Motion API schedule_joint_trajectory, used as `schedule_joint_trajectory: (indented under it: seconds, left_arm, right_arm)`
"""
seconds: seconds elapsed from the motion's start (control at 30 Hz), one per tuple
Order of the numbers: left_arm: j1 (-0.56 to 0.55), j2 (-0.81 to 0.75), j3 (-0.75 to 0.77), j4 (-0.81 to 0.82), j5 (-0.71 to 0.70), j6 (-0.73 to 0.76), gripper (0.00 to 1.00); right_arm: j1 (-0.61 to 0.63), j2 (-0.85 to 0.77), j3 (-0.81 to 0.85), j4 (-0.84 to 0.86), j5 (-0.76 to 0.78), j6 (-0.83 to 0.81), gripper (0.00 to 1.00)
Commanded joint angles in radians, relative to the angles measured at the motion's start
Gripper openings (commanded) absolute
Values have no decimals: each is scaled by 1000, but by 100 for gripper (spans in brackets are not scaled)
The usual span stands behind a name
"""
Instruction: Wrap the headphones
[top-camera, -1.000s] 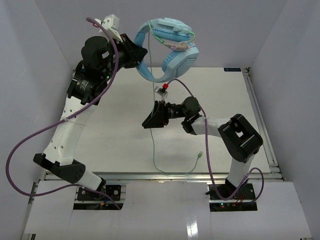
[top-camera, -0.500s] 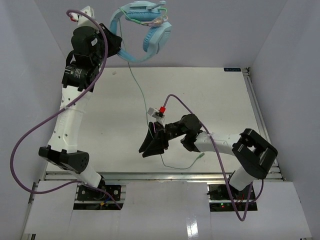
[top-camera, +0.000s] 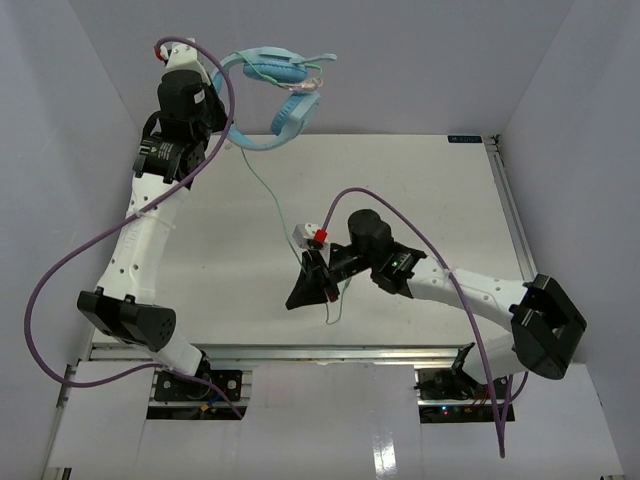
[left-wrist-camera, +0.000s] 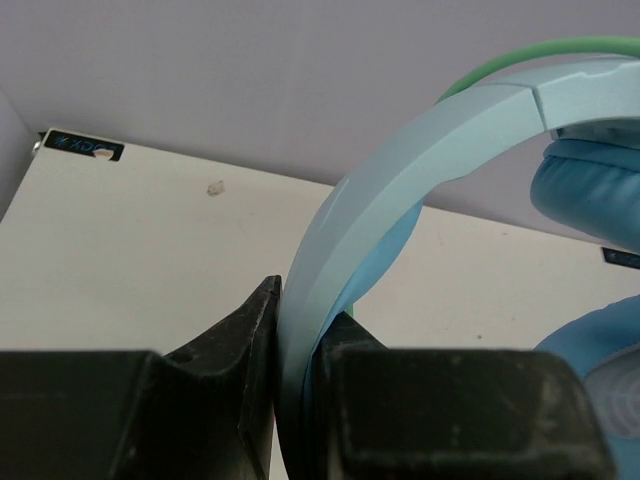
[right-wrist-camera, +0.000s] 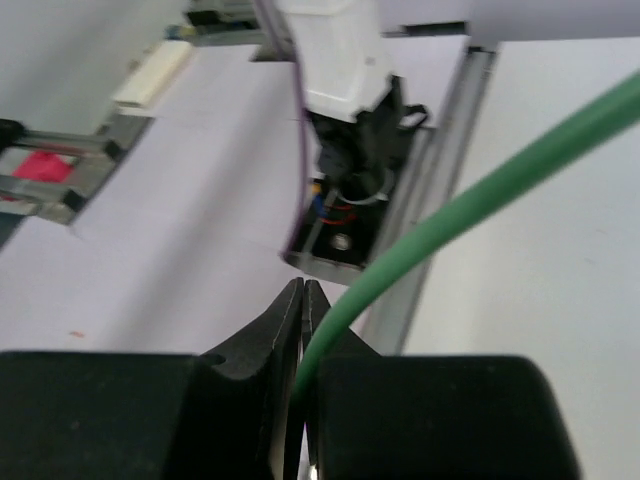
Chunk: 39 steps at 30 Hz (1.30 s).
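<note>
Headphones (top-camera: 278, 88), light blue plastic, over-ear, with a curved headband and two padded earcups.

Top view: held aloft over the far-left part of the white table (top-camera: 430, 180), in front of the back wall. The black two-finger left gripper (top-camera: 224, 122) is clamped on the middle of the headband. The thin pale-green cable (top-camera: 268, 195) slants down from the headphones to the black two-finger right gripper (top-camera: 305, 290), which is pinched onto it low over the near-middle of the table. A short tail of cable hangs below the grip. A thick purple robot cable (top-camera: 60, 270) loops beside the left arm.

Left wrist view: the headband (left-wrist-camera: 400, 170) stands between the left gripper (left-wrist-camera: 295, 320) fingers, gripped on both sides. Two blue padded earcups are at the right edge, the green cable (left-wrist-camera: 520, 55) arches above them, and the table (left-wrist-camera: 120, 260) lies far below.

Right wrist view: the right gripper (right-wrist-camera: 303, 300) fingertips are closed tight, and the green cable (right-wrist-camera: 480, 190) runs out from between them, up and to the right. Behind are the table (right-wrist-camera: 560, 330) and a white arm base (right-wrist-camera: 340, 60) at the edge rail.
</note>
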<state>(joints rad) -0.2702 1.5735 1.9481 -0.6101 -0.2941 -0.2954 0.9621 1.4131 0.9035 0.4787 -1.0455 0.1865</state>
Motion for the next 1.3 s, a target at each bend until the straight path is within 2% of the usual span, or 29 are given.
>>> schedule_joint_trajectory:
  seconds: [0.0,0.07,0.17,0.33,0.53,0.7,0.8,1.0,1.13,1.27]
  left_arm:
    - [6,-147,-56,64,-46,30,0]
    - [8,-173,-103,63,-41,32,0]
    - [8,-199,-142,55,-14,15,0]
    - [9,-205,-170,41,-38,46,0]
    - [9,-193,-273,71,-101,109,0]
    - [16,-159,-342,100,-113,134,0]
    - [16,-139,-379,101,-95,139,0]
    - [16,-137,-481,72,-4,172,0]
    - [14,-164,-539,28,137,210,0]
    - [9,-210,-600,-27,239,250,0]
  right_arm:
    - [-44,-80,140,-568,247,-470,8]
    - [-58,-106,154,-670,353,-546,8]
    - [-83,-122,176,-724,435,-581,8]
    - [-89,-159,203,-786,518,-651,8]
    - [-88,-213,281,-912,601,-753,8]
    - [-88,-247,352,-954,689,-819,8]
    - [-88,-249,388,-937,807,-887,8]
    - [-87,-235,415,-773,1130,-1091,8]
    - [-88,-207,389,-617,1260,-1212,8]
    - [-87,-171,381,-508,1322,-1309,8]
